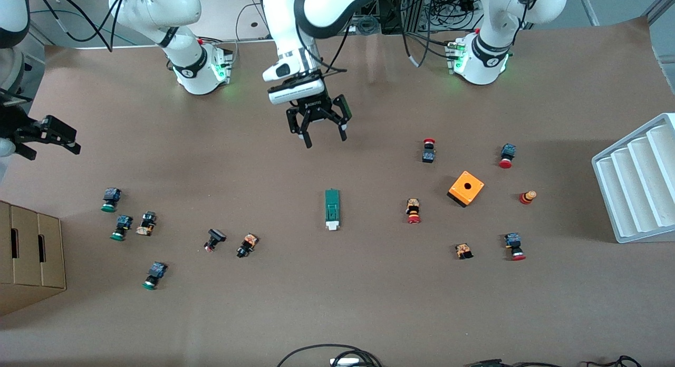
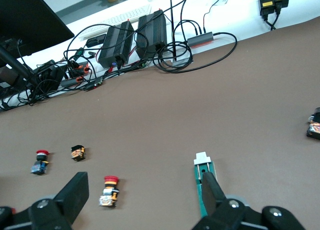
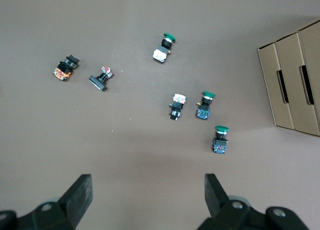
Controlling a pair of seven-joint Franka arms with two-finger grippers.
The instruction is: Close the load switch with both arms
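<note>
The load switch [image 1: 332, 209] is a narrow dark-green block with a white tab at the end nearer the front camera. It lies flat in the middle of the table. My left gripper [image 1: 322, 134] is open and empty, up in the air over bare table between the arm bases and the switch. In the left wrist view the switch [image 2: 204, 177] lies just past one fingertip [image 2: 209, 185] of the left gripper [image 2: 144, 182]. My right gripper [image 1: 52, 147] is open and empty over the right arm's end of the table. The right wrist view shows it [image 3: 148, 182] over scattered buttons.
Several green-capped buttons [image 1: 111, 199] lie toward the right arm's end, by a cardboard box [image 1: 31, 256]. Red-capped buttons [image 1: 413, 211], an orange cube box [image 1: 466, 188] and a white stepped rack [image 1: 638, 182] lie toward the left arm's end. Cables [image 2: 165, 50] edge the table.
</note>
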